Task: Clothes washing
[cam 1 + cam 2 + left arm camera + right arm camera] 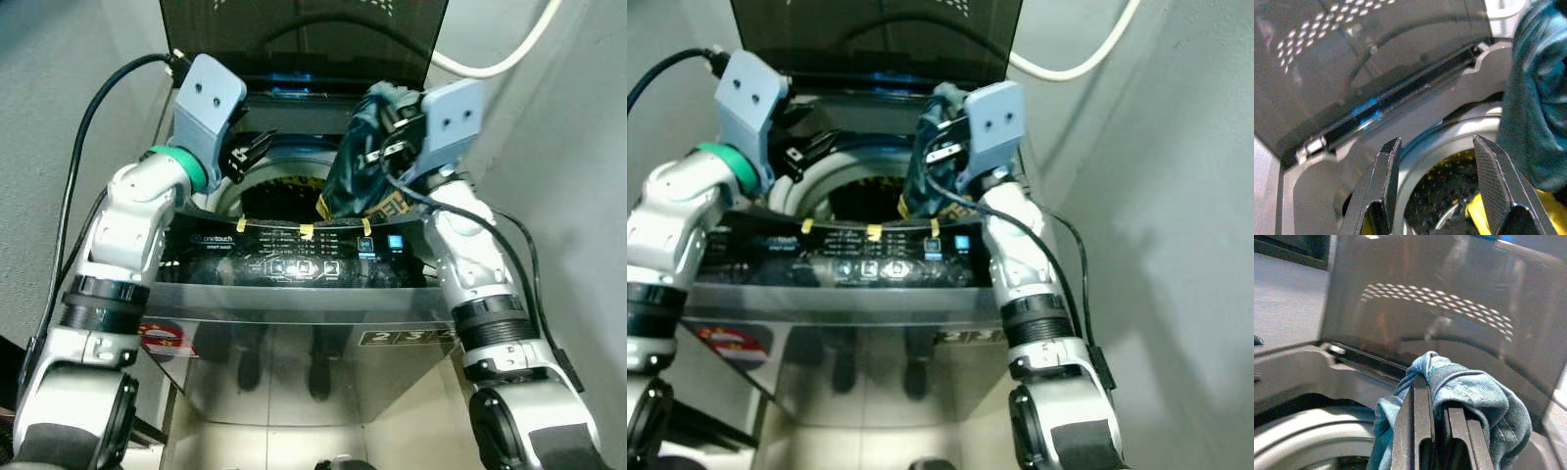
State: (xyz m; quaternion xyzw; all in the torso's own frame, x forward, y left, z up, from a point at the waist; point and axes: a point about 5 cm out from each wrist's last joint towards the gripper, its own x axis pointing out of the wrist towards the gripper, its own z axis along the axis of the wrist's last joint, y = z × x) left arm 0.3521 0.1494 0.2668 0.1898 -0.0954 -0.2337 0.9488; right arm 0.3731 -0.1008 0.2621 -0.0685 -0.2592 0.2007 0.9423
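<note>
Two grippers over open washer, right one has the cloth

Right gripper (1432,431): fingers pinched together on a teal-blue garment (1474,396), fabric bunched over and around the fingertips. From the head views the garment (358,157) hangs down from that grip, its lower end drooping over the right side of the drum opening (279,196), so it's held above the tub, partly inside the rim, not let go. A bit of yellow shows at the garment's lower edge, can't tell if it's part of it or of something in the drum.

Left gripper (1444,196): fingers spread apart, nothing between them. It hovers over the left side of the same opening; past its fingertips are the pale drum rim (1449,147) and dark perforated drum with yellow patches below. The garment is just beside its one finger, not touching as far as I can see.

Further out: washer lid (294,29) stands raised behind both grippers, dark tinted, dotted pattern near the top, blue glow at the hinge line. Near side of the grippers is the black control panel (294,259) with three yellow tape strips along its upper edge and a row of buttons. Shiny metal front (294,362) below that. White hose (509,54) curves across the wall behind the right arm; black cable (88,127) loops off the left arm.
</note>
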